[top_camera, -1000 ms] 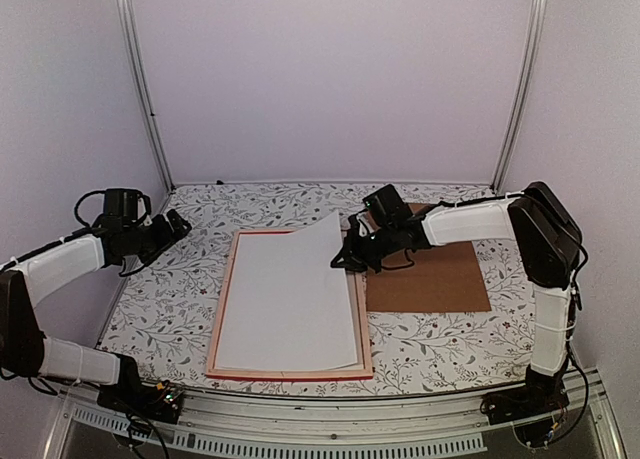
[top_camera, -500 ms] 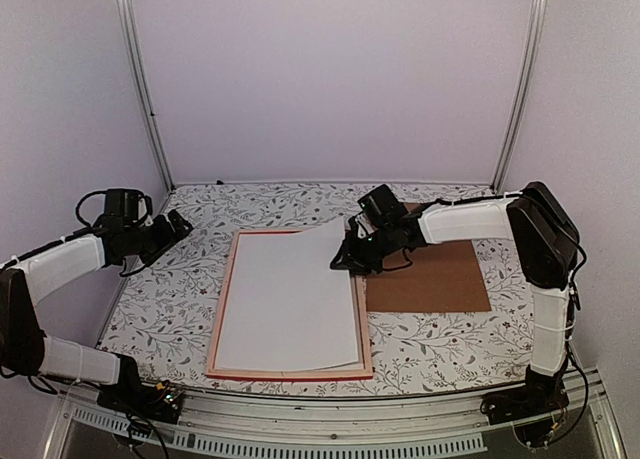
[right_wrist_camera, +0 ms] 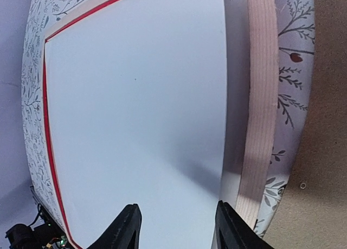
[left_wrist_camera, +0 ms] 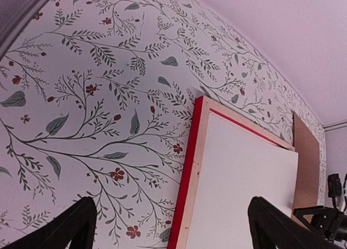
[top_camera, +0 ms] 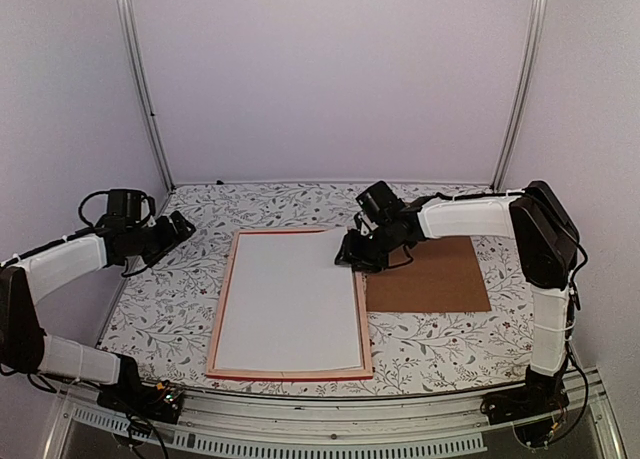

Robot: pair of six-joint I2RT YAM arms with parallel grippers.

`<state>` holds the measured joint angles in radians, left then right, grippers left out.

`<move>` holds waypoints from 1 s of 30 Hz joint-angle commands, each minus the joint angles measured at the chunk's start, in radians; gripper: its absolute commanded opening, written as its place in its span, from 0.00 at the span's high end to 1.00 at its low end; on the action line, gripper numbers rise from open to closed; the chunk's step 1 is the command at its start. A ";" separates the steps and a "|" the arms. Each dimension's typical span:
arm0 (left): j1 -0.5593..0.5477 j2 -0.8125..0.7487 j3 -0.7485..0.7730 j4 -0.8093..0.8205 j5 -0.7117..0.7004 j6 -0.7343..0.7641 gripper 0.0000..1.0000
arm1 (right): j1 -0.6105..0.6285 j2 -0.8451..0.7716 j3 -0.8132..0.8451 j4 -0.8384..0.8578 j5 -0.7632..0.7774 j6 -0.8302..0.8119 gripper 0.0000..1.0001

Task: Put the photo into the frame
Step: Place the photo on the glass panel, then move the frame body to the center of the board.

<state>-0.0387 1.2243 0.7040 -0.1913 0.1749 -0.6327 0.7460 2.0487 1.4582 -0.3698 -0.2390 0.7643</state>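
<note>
Top external: photo face-down in frame

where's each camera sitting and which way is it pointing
Top external: above and behind the arms, looking down at the table; both arms show, left hand and right hand included.
Left wrist: on the left arm, facing across the table to the frame's red edge; its fingers at the bottom.
Right wrist: close above the photo's white back, facing down; its fingers at the bottom.
Shared: all see photo, frame, brown board.
</note>
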 commanded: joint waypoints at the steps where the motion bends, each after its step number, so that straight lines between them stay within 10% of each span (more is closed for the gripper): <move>1: -0.021 -0.002 0.002 0.022 0.023 0.016 0.00 | -0.012 -0.022 0.024 -0.099 0.138 -0.038 0.45; 15: -0.366 0.006 0.119 0.102 0.039 0.081 0.00 | -0.262 -0.259 -0.178 -0.179 0.361 -0.164 0.22; 30: -0.784 0.555 0.659 -0.024 -0.126 0.138 0.00 | -0.576 -0.406 -0.392 -0.095 0.306 -0.271 0.21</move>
<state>-0.7506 1.6577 1.2091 -0.1493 0.1181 -0.5442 0.2081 1.7016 1.0973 -0.5037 0.0875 0.5308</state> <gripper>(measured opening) 0.996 0.791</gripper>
